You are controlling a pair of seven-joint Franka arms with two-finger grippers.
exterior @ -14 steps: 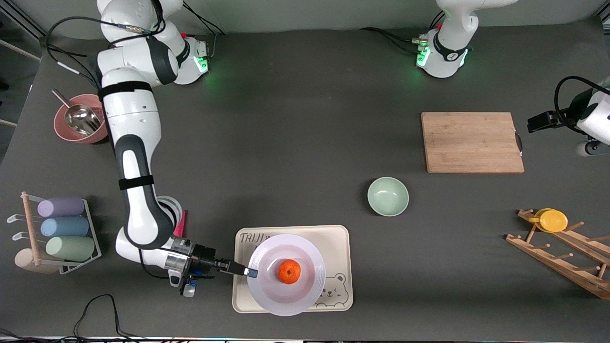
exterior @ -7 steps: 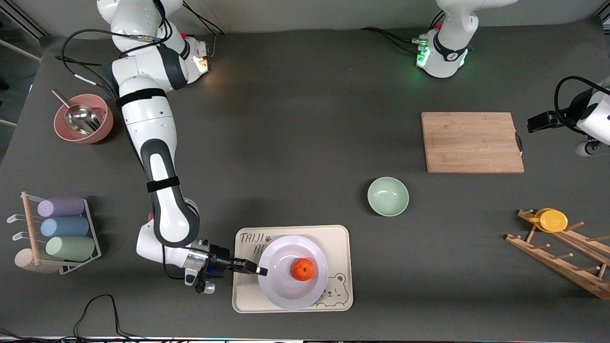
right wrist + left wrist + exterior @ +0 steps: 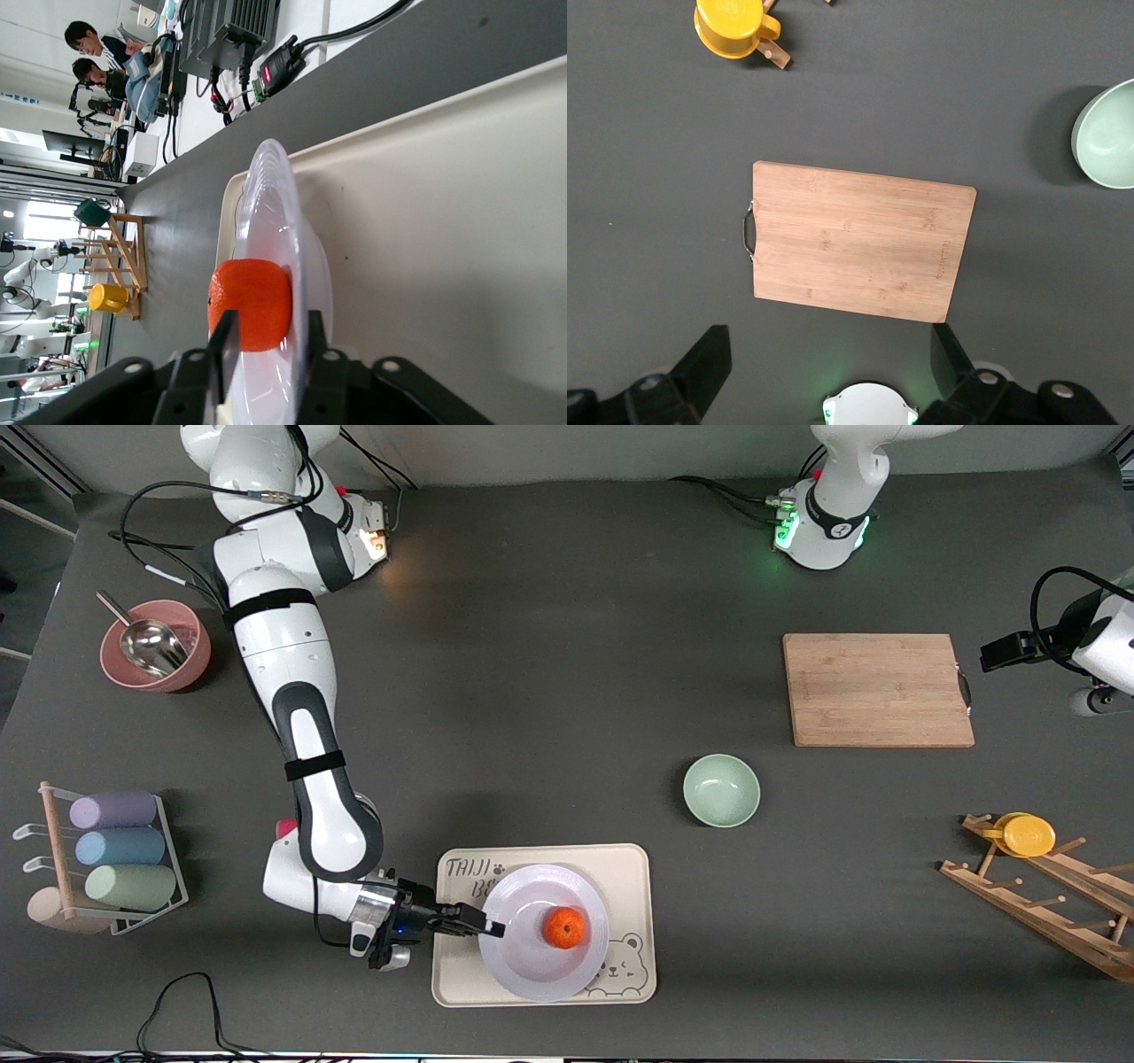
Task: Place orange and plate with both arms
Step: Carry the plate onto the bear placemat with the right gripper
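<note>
White plate rim between right pincer fingers, slightly parted; left pincer wide apart

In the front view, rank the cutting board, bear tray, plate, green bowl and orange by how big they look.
Largest to smallest:
1. Bear tray.
2. Cutting board.
3. Plate, resting on the tray.
4. Green bowl.
5. Orange, sitting on the plate.

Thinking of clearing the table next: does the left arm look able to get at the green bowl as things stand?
Probably yes: the left tool hangs open over the cutting board, and bare table separates that from the green bowl.
</note>
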